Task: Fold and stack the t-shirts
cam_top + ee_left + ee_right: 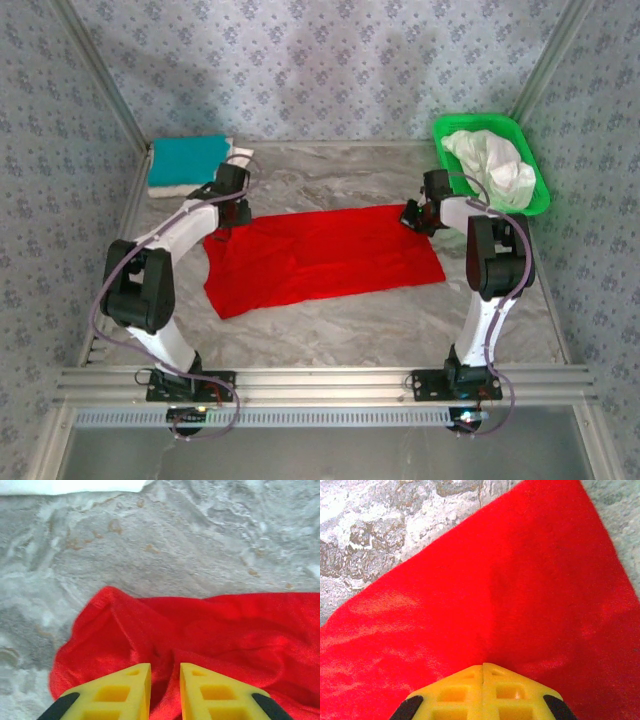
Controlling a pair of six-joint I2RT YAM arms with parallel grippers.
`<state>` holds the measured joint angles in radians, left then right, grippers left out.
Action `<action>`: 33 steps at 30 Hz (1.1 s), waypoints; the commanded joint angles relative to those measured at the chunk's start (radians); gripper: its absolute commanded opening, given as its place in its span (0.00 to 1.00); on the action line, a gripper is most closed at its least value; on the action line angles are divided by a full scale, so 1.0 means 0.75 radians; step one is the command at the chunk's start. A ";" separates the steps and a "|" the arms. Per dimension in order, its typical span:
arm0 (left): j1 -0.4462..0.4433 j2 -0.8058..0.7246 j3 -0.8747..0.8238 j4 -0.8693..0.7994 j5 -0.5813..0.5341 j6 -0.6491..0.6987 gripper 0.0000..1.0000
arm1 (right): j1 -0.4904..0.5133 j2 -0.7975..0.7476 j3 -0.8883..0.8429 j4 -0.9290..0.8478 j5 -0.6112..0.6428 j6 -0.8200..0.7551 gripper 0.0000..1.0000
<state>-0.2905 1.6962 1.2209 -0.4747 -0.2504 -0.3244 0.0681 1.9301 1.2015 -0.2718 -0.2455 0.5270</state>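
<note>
Folding stage: red shirt lies spread mid-frame in the top view. Right gripper pinches its right edge, while left gripper sits slightly parted over the left edge. Next move, likely: right lets go cleanly too.

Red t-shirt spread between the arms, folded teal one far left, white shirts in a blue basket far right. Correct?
No: the basket is green, not blue, as the top external view shows. The red t-shirt, teal t-shirt and white shirts are as stated.

Marble tbl: red tee, basket.
</note>
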 commanded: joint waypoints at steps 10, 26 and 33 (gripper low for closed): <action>-0.023 -0.009 0.052 0.002 0.174 0.095 0.43 | 0.009 -0.007 0.051 -0.055 -0.018 -0.036 0.00; -0.040 0.239 0.125 -0.083 0.226 0.024 0.41 | 0.010 -0.019 0.041 -0.059 -0.009 -0.034 0.00; -0.036 0.272 0.108 -0.074 0.194 0.020 0.42 | 0.009 -0.017 0.038 -0.055 -0.015 -0.033 0.00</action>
<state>-0.3225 1.8832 1.3075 -0.5201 -0.0940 -0.2962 0.0727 1.9301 1.2163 -0.2836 -0.2516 0.5159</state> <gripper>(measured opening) 0.422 0.066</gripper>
